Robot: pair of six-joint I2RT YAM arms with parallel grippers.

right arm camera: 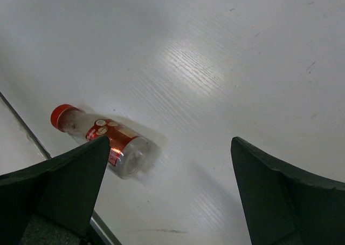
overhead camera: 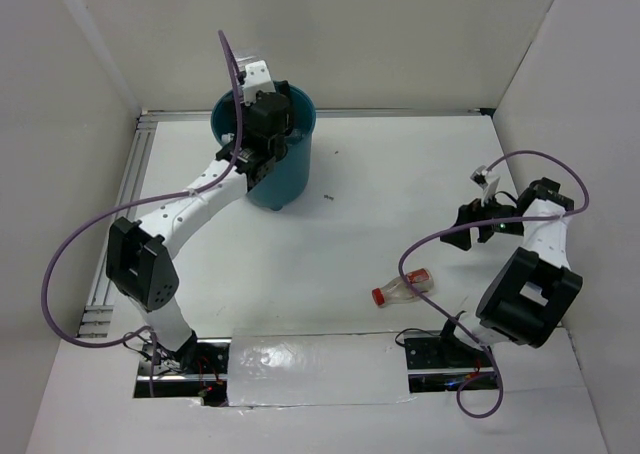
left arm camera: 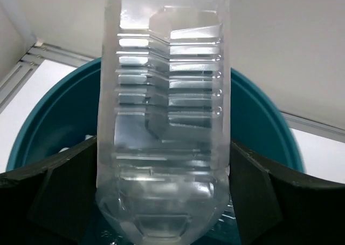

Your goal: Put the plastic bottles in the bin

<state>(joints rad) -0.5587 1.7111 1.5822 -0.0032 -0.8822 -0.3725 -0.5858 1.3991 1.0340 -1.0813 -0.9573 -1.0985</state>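
My left gripper (overhead camera: 262, 139) is over the round teal bin (overhead camera: 295, 164) at the back left, open around a clear ribbed plastic bottle (left arm camera: 164, 121) that hangs above the bin's opening (left arm camera: 259, 121). A bottle with a red cap and red label (overhead camera: 402, 289) lies on its side on the white table, near the front right. In the right wrist view this bottle (right arm camera: 102, 137) lies partly behind the tip of my left finger. My right gripper (overhead camera: 470, 222) is open and empty above the table, apart from that bottle. Other bottles are hidden.
White walls enclose the table on three sides. A slotted metal rail (overhead camera: 120, 214) runs along the left edge. A reflective strip (overhead camera: 315, 369) lies at the front between the arm bases. Purple cables loop off both arms.
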